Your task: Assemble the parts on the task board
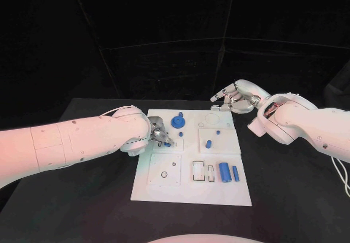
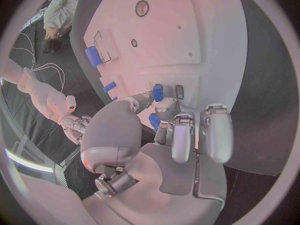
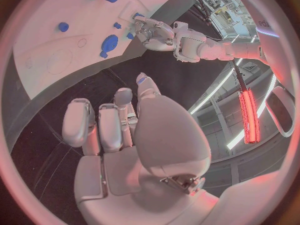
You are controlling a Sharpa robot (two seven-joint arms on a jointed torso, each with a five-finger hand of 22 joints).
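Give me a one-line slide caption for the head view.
Left hand works a small blue part on the task board; right hand hovers beyond.

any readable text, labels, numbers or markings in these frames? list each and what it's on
None can be read.
Task board: outlines and holes, no lettering that shows.
Blue parts, such as the cylinder: plain, no marks.
Left hand and right hand: no label or number shows.
In the right wrist view, a fragment of dark characters at the circle's rim: cut off and too small to read.
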